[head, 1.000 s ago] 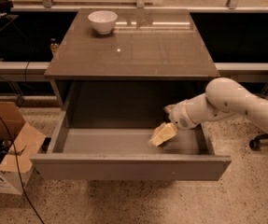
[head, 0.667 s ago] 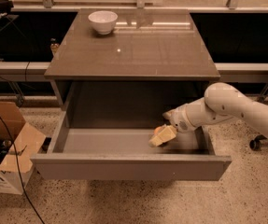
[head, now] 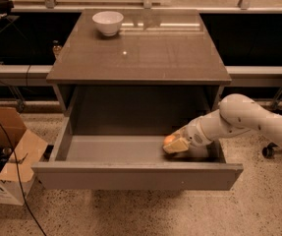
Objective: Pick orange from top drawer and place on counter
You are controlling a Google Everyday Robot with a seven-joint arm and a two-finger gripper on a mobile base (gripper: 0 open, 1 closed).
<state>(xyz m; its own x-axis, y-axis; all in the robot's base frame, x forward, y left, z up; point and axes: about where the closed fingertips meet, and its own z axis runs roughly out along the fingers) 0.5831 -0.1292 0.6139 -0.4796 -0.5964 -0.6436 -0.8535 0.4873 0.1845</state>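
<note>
The top drawer (head: 130, 175) is pulled wide open below the counter (head: 145, 53). The orange (head: 169, 140) lies in the drawer's right part, mostly hidden by my gripper. My gripper (head: 176, 145) reaches in from the right on its white arm and sits down at the orange, touching or right against it. Only the orange's upper left part shows.
A white bowl (head: 107, 22) stands at the counter's back left. An open cardboard box (head: 8, 166) with small items sits on the floor to the left, with a black cable (head: 5, 146) running over it. A chair wheel (head: 267, 152) is at the right.
My gripper has sunk a little lower in the drawer's right part. The orange now shows at its tip, where earlier the gripper hid most of it.
</note>
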